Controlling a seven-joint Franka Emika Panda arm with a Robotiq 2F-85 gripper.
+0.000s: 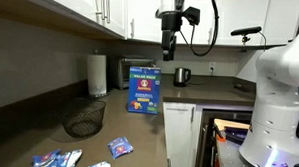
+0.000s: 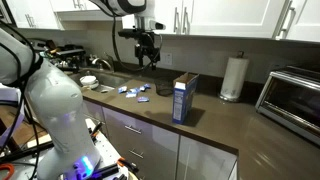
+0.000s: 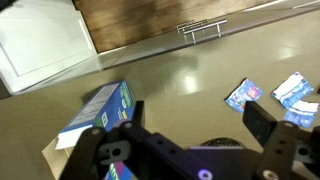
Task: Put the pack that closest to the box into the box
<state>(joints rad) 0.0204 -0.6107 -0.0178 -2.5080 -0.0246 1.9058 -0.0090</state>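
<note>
The box (image 1: 144,90) is a tall upright blue carton on the dark counter; it shows in both exterior views (image 2: 184,98) and at the left of the wrist view (image 3: 100,112). The pack (image 1: 120,147), a small flat blue packet, lies alone on the counter in front of the box, and also shows in the wrist view (image 3: 246,95) and in an exterior view (image 2: 143,96). My gripper (image 1: 170,49) hangs high above the counter, above and beside the box, open and empty (image 3: 195,125). It also shows in an exterior view (image 2: 148,55).
Several alike blue packets (image 1: 57,160) lie bunched further off (image 3: 295,90). A black wire mesh basket (image 1: 85,118) stands near the box. A paper towel roll (image 1: 98,75), a toaster oven (image 2: 295,95) and a dark kettle (image 1: 182,77) stand along the back. White cabinets hang overhead.
</note>
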